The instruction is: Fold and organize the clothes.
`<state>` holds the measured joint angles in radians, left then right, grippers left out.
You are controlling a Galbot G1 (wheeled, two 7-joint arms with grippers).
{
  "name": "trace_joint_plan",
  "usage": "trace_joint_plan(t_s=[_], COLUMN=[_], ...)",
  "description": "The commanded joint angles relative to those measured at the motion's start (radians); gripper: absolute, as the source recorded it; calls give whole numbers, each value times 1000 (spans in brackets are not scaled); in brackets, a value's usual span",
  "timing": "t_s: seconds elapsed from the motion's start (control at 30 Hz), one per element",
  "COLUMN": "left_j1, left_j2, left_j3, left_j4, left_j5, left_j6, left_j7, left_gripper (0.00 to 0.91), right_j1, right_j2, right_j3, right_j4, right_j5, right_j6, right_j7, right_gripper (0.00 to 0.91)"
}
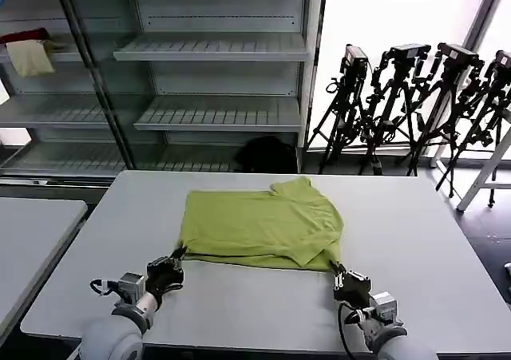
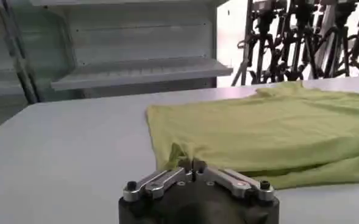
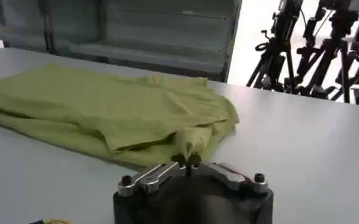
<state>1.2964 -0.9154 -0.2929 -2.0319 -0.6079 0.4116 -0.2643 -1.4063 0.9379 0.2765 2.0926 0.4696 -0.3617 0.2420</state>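
The clothes (image 1: 259, 224) are a plain lime yellow-green T-shirt, folded and lying flat in the middle of the grey table (image 1: 239, 304). My left gripper (image 1: 177, 256) is shut on the shirt's near left corner, which puckers up into the jaws (image 2: 188, 163). At the near right corner my right gripper (image 1: 335, 270) is likewise shut on a pinch of the fabric (image 3: 187, 159). Both corners are lifted slightly off the table. The shirt (image 2: 270, 131) spreads away from the left gripper, and the shirt (image 3: 106, 109) does the same from the right one.
Behind the table stands metal shelving (image 1: 215, 49), with a cream cloth (image 1: 30, 57) and a red cloth (image 1: 24, 35) on its upper left shelf. Several camera tripods (image 1: 415, 96) crowd the back right. A second table (image 1: 32, 232) adjoins on the left.
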Motion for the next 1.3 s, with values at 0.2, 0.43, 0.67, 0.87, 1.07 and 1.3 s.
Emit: trace_joint_plan(t_s=[0.2,0.43,0.67,0.87,1.07,1.3], left_j1=[-10,-11,-13,-23,-20,-28], left_j2=[-14,-22,-24,-19,-15,7], left_j3=[4,6,37,41,40,49], left_j4=[56,73,54,59,65,47], left_j5=[76,75,81,26,-7,-43], left_j6=[46,33,-13,-1,30,55], left_j7=[18,23,21,26,27,-47], left_gripper=[907,0,0,0,0,0], right_j1=[-28,-28,-25,-23,-20,-29], right_j2=[-5,-4,-3,0,-2,-12], right_j3=[12,9,8,6,6,13], right_j4=[13,11,9,7,6,18], right_j5=[-2,-2,-2,-2,-2,3], right_j6=[3,4,4,7,8,4], right_j7=[-2,-2,0,2,4,9], right_gripper=[20,20,10,10,10,10])
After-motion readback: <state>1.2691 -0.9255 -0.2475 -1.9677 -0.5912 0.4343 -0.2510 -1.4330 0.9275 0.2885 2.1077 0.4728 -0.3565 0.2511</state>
